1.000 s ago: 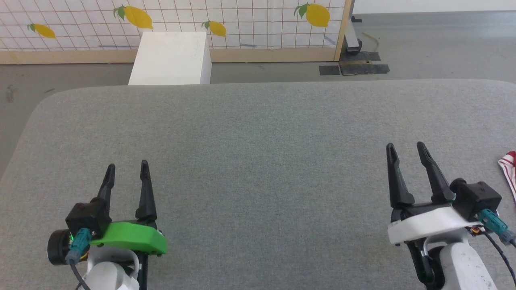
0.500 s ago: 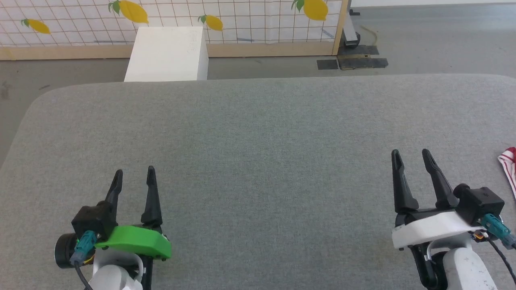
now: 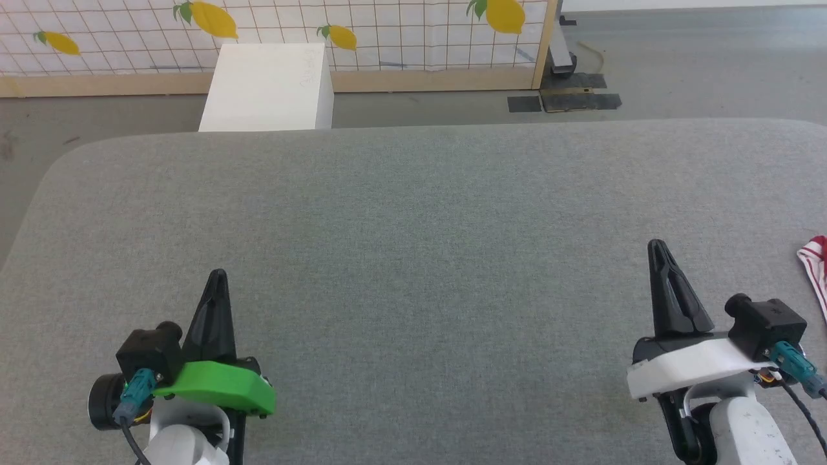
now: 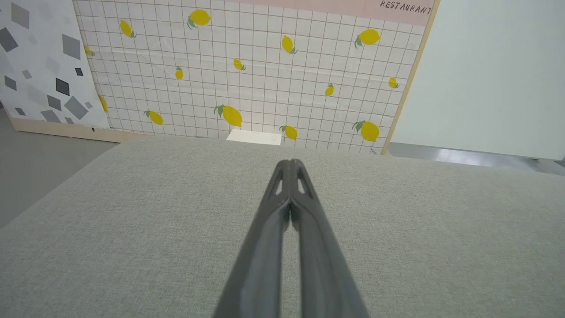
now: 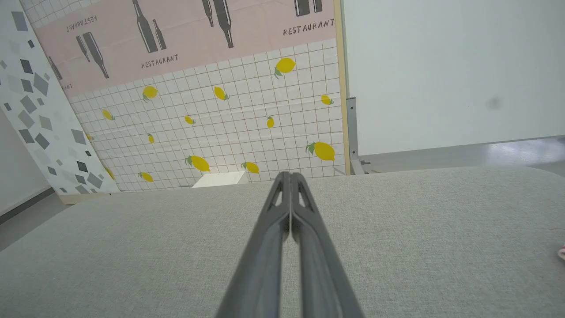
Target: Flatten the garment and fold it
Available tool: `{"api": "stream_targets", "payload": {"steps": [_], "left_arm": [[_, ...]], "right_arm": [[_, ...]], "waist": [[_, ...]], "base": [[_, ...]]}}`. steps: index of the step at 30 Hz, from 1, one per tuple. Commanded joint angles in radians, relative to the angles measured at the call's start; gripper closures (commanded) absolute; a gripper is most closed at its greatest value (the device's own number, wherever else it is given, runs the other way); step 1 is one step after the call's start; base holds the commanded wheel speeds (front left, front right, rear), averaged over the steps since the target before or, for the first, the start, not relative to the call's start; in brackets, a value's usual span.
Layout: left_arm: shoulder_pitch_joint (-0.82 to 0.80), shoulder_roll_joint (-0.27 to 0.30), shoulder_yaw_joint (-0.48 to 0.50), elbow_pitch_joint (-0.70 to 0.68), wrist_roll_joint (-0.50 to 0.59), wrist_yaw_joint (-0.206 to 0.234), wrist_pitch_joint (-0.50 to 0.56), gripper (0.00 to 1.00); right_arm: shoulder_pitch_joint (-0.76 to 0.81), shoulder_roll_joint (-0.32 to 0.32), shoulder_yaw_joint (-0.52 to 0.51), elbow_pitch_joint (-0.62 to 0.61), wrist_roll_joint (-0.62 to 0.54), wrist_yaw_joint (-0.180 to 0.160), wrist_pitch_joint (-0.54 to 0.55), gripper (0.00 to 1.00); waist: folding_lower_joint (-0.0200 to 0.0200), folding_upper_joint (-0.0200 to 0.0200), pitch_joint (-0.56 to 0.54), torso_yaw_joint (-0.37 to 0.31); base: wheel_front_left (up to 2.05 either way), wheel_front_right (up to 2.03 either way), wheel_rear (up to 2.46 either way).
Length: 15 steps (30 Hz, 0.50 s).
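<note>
I see the left end effector (image 3: 218,279) well above the grey counter (image 3: 420,245), fingers pressed together on nothing. The right end effector (image 3: 658,250) is likewise closed and empty. A striped corner of the garment (image 3: 815,266) lies on the counter at far right, apart from it.

We see L gripper (image 3: 218,278) lower left, fingers pressed together, over the grey table (image 3: 413,206). R gripper (image 3: 658,247) lower right, same, fingers together. Bit of the garment (image 3: 816,265) at right edge, red/white stripes, apart from R gripper. White box (image 3: 268,87) behind table, lemon-tile panel (image 3: 387,32) at back.
</note>
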Motion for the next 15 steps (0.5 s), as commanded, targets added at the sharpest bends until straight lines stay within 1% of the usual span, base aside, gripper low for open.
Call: {"api": "stream_targets", "payload": {"steps": [1, 15], "left_arm": [[0.005, -0.004, 0.002, -0.006, 0.013, 0.0, 0.005, 1.0], [0.015, -0.013, 0.007, -0.023, 0.042, 0.0, 0.033, 1.0]], "right_arm": [[0.007, 0.0, 0.0, -0.008, -0.009, 0.0, 0.005, 1.0], [0.021, 0.0, 0.002, -0.029, -0.034, 0.0, 0.033, 1.0]], "waist": [[0.0001, 0.0, -0.001, 0.0], [0.0001, 0.0, -0.009, -0.002]], "base": [[0.0, 0.0, 0.0], [0.0, 0.0, 0.0]]}}
